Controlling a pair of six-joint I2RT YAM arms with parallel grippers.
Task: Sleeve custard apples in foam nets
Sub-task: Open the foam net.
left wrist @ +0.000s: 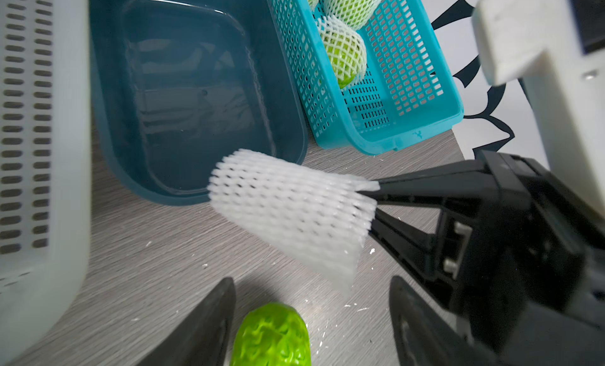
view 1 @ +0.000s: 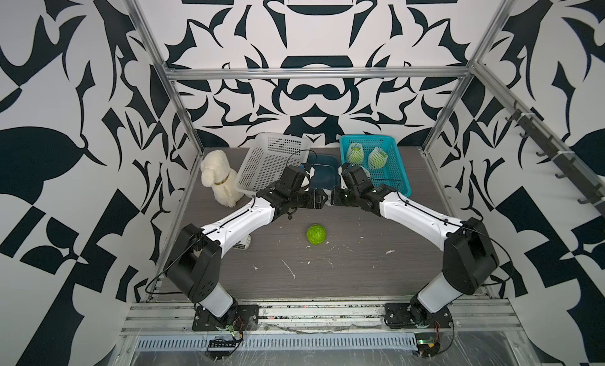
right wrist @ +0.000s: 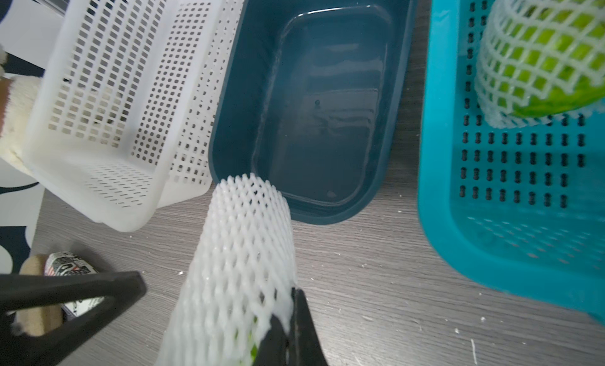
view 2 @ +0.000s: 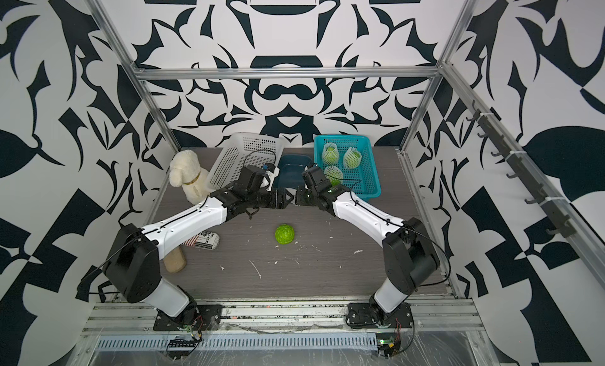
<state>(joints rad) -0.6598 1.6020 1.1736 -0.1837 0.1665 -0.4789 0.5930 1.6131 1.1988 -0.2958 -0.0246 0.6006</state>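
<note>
Three of the four custard apples (view 2: pixel 352 158) sleeved already, lying in the teal basket (view 2: pixel 340 137) at the far right. Leaves one bare custard apple (view 1: pixel 316 234) on the table (view 1: pixel 360 272), near the middle and nearer than both grippers.

Looks like the step of readying the last foam net (left wrist: pixel 291 210): held in the air between the two arms, on the near side of the dark blue tub (right wrist: pixel 324 119), pinched by one edge in the fully closed right gripper (right wrist: pixel 294 299). Facing it, the left gripper (left wrist: pixel 312 282), spread wide and holding nothing.

Next, probably: catch the opposite edge of the net's mouth with the left gripper, pull it open, then bring net and bare fruit together. Calls for a light grip on tear-prone foam; witness the white crumbs (view 1: pixel 289 269) strewn about the table.
</note>
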